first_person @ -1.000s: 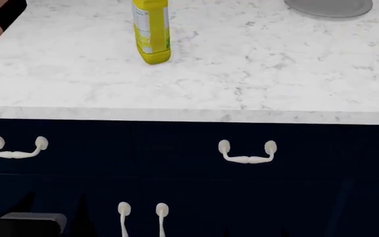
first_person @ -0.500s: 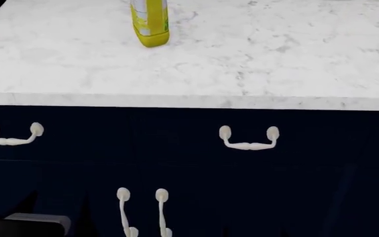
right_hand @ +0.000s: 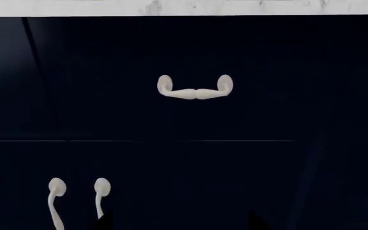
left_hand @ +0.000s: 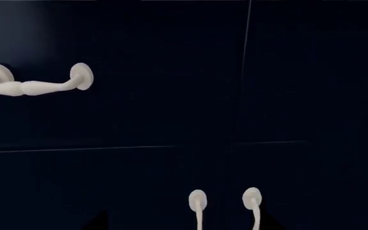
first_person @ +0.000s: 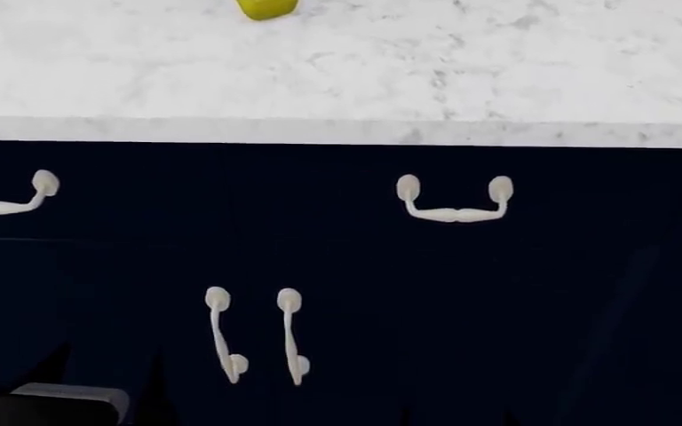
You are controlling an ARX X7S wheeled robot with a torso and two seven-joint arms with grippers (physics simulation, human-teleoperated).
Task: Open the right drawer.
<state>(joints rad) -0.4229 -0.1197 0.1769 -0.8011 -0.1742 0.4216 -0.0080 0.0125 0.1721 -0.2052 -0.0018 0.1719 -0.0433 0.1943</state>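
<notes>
The right drawer (first_person: pixel 590 191) is a flat navy front under the marble counter, flush with its neighbours. Its off-white curved pull (first_person: pixel 454 202) hangs on two round mounts. In the right wrist view that pull (right_hand: pixel 195 89) sits centred ahead, well clear of my right gripper (right_hand: pixel 178 224). Only that gripper's dark fingertips (right_hand: pixel 105 222) show, wide apart and open with nothing between them. My left gripper (left_hand: pixel 182 225) faces the cabinet further left, its dark tips also spread open and empty. A grey block of my left arm (first_person: pixel 63 404) shows low in the head view.
The twin left drawer has the same pull (first_person: pixel 7 197) (left_hand: pixel 36 82). Below the drawers, two navy cabinet doors carry upright pulls (first_person: pixel 223 334) (first_person: pixel 292 334). The white marble countertop (first_person: pixel 353 71) overhangs, with the base of a yellow bottle (first_person: pixel 265 7) on it.
The head view has dropped: counter and bottle slid up the picture, and the upright door pulls came fully into view. The drawers' fronts look unchanged.
</notes>
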